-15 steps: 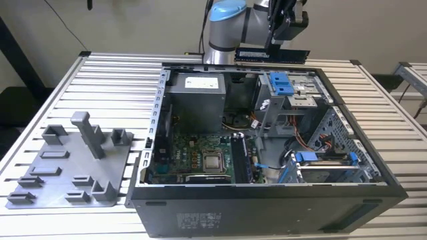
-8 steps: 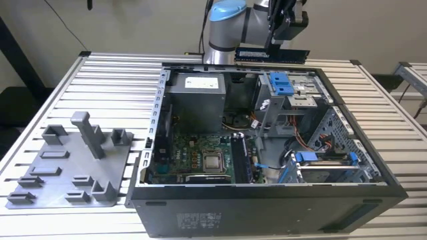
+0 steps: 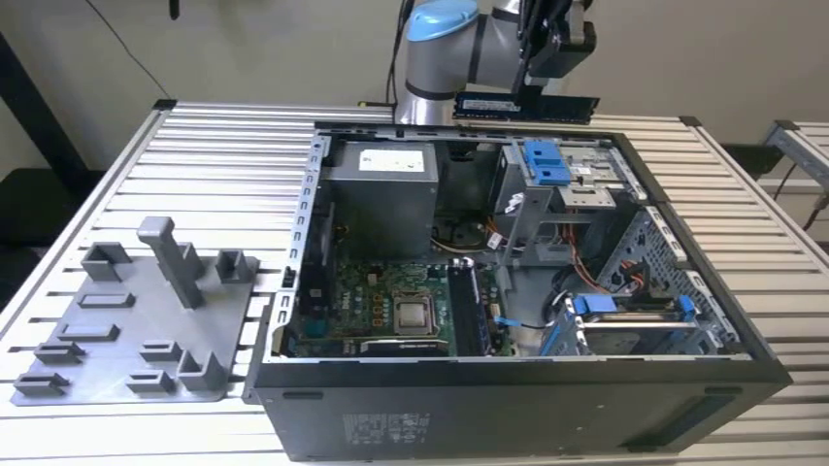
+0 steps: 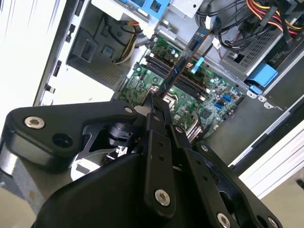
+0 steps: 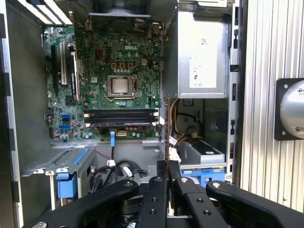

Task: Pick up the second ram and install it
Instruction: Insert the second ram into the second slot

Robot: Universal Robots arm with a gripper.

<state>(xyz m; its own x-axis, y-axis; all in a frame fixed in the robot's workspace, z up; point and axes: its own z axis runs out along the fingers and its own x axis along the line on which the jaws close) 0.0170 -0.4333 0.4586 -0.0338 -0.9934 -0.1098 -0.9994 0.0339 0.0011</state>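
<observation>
The second ram (image 3: 545, 105), a slim dark stick with a pale label, hangs level above the back rim of the open computer case (image 3: 518, 388). My gripper (image 3: 523, 92) is shut on its top edge. In the second wrist view the ram (image 4: 183, 64) runs edge-on out from my gripper (image 4: 156, 105), over the green motherboard (image 4: 209, 95). In the first wrist view my gripper (image 5: 169, 167) is shut, and the long memory slots (image 5: 121, 117) lie on the motherboard beyond it.
A grey plastic holder tray (image 3: 130, 325) with upright blocks lies on the slatted table at the exterior view's left. Inside the case are a power supply (image 3: 382, 189), a bare processor (image 3: 414, 314), a drive cage with blue clips (image 3: 550, 165) and loose cables (image 3: 589, 282).
</observation>
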